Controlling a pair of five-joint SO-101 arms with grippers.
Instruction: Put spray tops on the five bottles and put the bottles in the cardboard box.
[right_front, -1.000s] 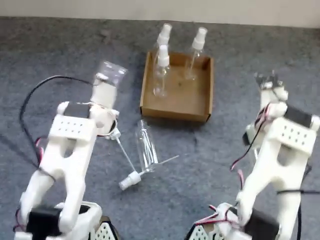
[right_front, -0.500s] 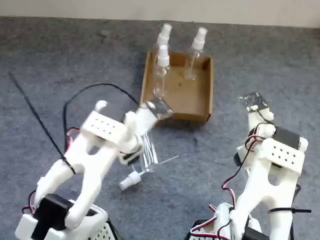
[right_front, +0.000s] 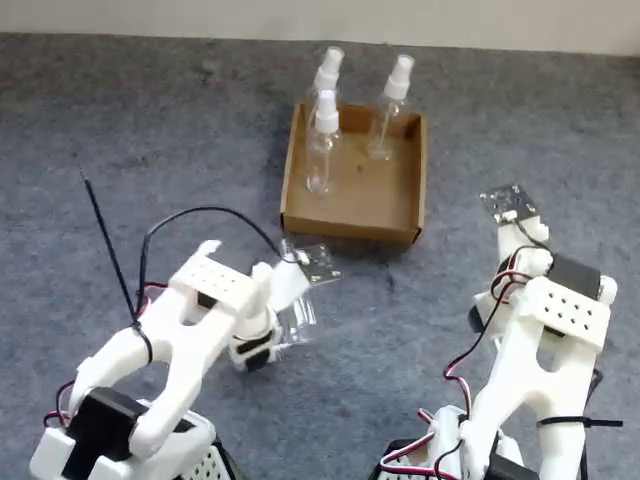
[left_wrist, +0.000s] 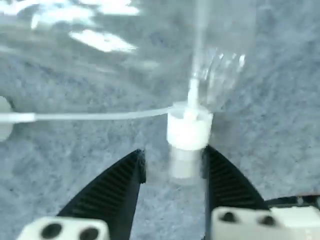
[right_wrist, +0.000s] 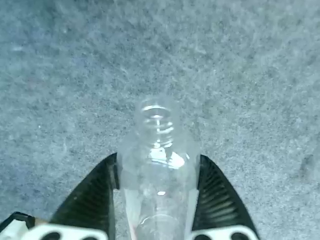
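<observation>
A white spray top (left_wrist: 189, 132) with a thin dip tube lies on the grey carpet, against the base end of a clear bottle (left_wrist: 220, 75) that lies on its side. My left gripper (left_wrist: 172, 160) is open, one finger on each side of the spray top. In the high view the left arm (right_front: 215, 300) covers the top, and the lying bottle (right_front: 298, 310) shows beside it. My right gripper (right_wrist: 157, 165) is shut on a clear bottle (right_wrist: 157, 145) whose neck is open and bare. The right arm (right_front: 545, 310) stands at the right, in front of the cardboard box (right_front: 350, 215).
Three capped bottles stand at the box: one (right_front: 322, 145) at its left side, one (right_front: 388, 105) at the back right, one (right_front: 328, 68) at the back edge. A black cable (right_front: 110, 250) sticks up left of the left arm.
The left arm swung from the left side across to the lying bottle and came down over the spray top. The right arm drew back from the box early on, then kept still.
</observation>
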